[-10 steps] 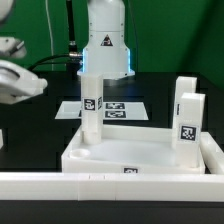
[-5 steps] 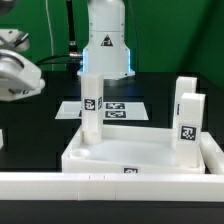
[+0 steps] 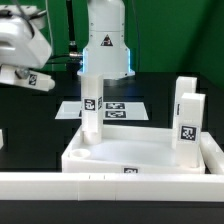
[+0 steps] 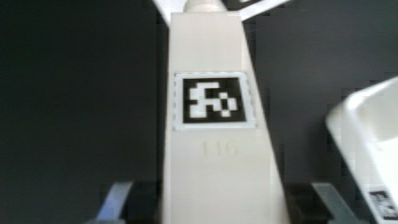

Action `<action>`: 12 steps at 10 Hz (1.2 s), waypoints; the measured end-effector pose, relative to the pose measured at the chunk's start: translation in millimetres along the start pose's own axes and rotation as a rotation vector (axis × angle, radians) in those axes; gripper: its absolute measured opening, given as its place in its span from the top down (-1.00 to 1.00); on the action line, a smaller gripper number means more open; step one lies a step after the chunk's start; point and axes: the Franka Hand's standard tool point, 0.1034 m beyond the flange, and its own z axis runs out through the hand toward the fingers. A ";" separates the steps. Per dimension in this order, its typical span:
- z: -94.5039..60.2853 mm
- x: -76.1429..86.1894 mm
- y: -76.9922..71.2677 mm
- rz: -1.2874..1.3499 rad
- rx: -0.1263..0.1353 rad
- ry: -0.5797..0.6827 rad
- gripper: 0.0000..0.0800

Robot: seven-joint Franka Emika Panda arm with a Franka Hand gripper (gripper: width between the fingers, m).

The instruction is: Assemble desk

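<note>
Two-finger gripper (image 4: 199, 195) clamps a white plastic block leg (image 4: 214, 110) with a black-and-white tag, jaws part-closed on its sides; leg's long axis runs straight out from the jaws; white tray-like desk top (image 3: 140, 150), three legs upright, sits low toward the exterior view's right.

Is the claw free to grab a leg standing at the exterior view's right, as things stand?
Probably not yet: the claw is shut on another leg. Nothing stands over the right legs, so from above the way looks free once it lets go.
</note>
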 end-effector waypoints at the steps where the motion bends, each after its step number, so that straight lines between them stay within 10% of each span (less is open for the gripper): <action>1: -1.4 5.5 -2.5 -0.007 0.002 0.078 0.27; 4: -3.7 10.1 -10.9 -0.027 0.011 0.271 0.27; 8: -29.9 11.7 -71.9 -0.154 -0.007 0.623 0.27; 12: -25.7 17.8 -67.5 -0.159 -0.031 0.838 0.27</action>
